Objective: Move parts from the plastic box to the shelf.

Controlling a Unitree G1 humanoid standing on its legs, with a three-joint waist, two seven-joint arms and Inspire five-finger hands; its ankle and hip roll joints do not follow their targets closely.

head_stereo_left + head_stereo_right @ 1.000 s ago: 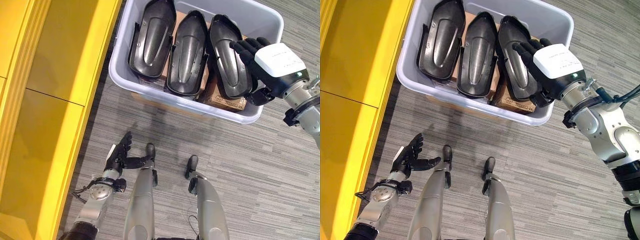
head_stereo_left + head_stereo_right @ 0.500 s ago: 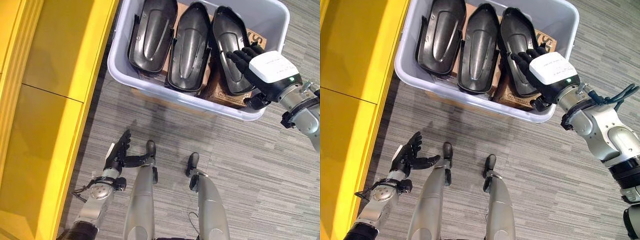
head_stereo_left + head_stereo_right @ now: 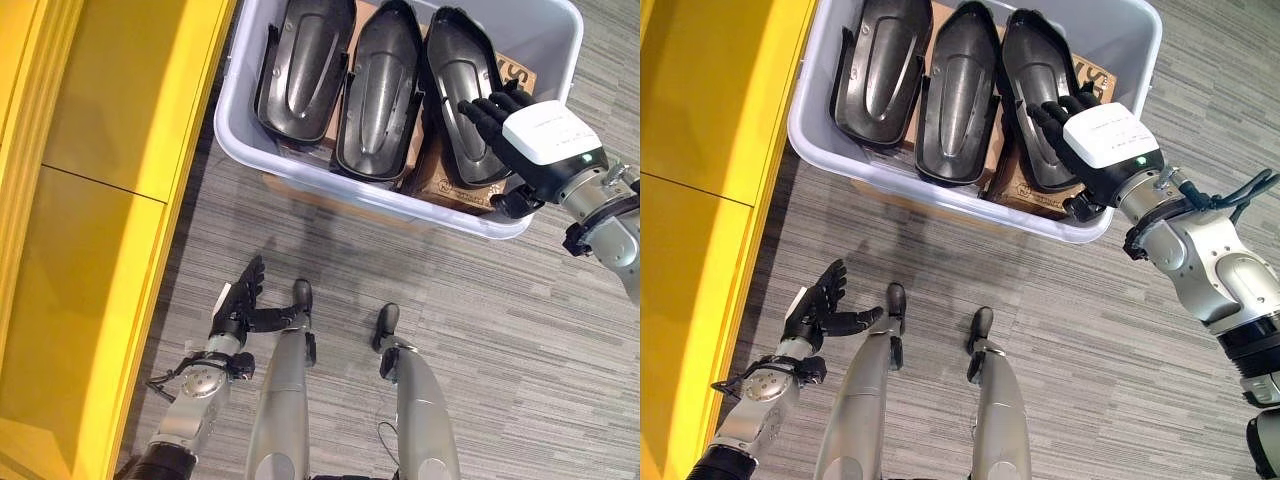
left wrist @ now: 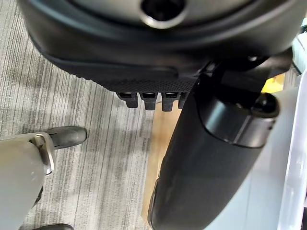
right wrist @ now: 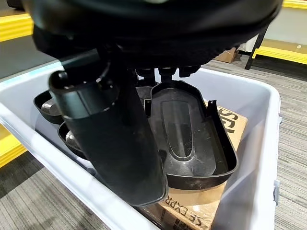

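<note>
The right hand [image 3: 1095, 150], fingers straight and spread, hovers over the rightmost of 3 black parts [image 3: 466, 90] lying side by side in the grey box [image 3: 240, 150] on cardboard [image 5: 211, 203], while the left hand [image 3: 238, 305] hangs open above grey carpet [image 3: 520, 330] beside the yellow shelf [image 3: 100, 200].

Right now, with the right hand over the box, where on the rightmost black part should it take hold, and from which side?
Probably the raised rim at the near end of the rightmost black part, from above. It lies hollow side up on a cardboard box, and its left edge is close to the middle part. The right hand hovers there with fingers straight.
</note>
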